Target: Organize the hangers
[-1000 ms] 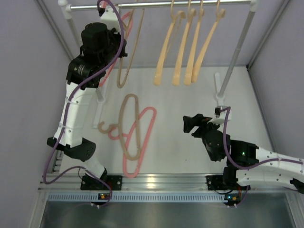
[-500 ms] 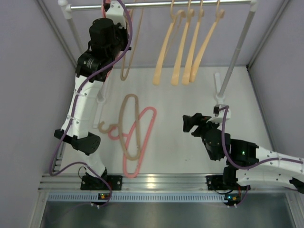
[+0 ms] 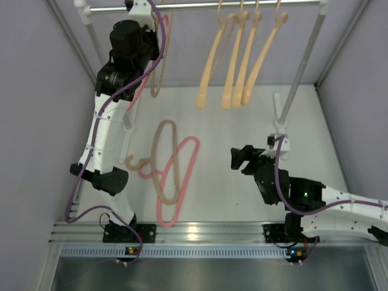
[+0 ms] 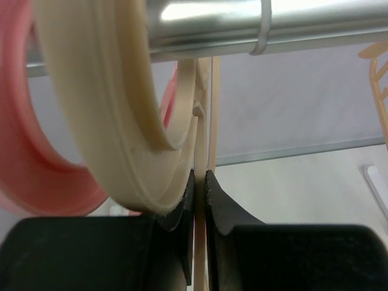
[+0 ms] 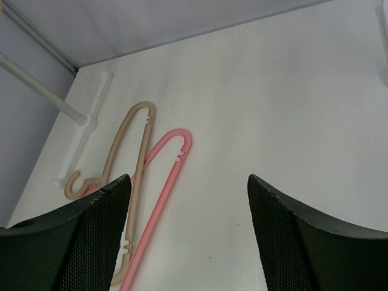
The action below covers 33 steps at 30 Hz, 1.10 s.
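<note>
My left gripper is raised to the grey rail at the top left. In the left wrist view this gripper is shut on the thin stem of a beige hanger, whose broad hook curves across the rail. A pink hanger's hook sits just left of it. The held beige hanger dangles beside the arm, with a pink hanger partly hidden behind it. Several peach hangers hang further right. A beige hanger and a pink hanger lie crossed on the table. My right gripper hovers open to their right, empty.
White posts carry the rail, each with a flat foot on the table; the left foot lies just beyond the fallen hangers. Grey walls close in the left, right and back. The arm bases sit at the near edge.
My left arm has risen and swung the held beige hanger up against the rail, its lower end drawn up and left. The right gripper has edged slightly left.
</note>
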Tool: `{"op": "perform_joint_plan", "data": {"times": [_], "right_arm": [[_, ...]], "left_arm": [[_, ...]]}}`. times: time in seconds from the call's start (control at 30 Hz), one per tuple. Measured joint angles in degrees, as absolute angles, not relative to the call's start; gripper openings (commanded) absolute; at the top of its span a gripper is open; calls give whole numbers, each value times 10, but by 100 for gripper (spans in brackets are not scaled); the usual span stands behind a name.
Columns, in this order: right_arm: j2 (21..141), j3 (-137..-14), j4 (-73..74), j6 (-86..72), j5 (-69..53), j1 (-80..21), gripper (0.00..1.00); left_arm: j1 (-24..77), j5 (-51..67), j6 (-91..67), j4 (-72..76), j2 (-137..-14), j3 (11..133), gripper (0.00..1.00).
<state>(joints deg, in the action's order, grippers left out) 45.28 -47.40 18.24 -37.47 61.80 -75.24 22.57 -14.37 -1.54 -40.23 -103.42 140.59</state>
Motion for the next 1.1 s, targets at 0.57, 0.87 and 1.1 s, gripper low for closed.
{"op": "perform_joint_plan", "data": {"times": [0.57, 0.87, 1.1], "right_arm": [[458, -474, 180, -375, 614, -752, 75], [458, -474, 179, -375, 613, -752, 74], [458, -474, 177, -376, 609, -752, 74]], "left_arm": [[214, -128, -25, -378, -1055, 1395, 0], [214, -126, -39, -374, -1036, 1372, 0], [214, -126, -47, -376, -1007, 1342, 11]]}}
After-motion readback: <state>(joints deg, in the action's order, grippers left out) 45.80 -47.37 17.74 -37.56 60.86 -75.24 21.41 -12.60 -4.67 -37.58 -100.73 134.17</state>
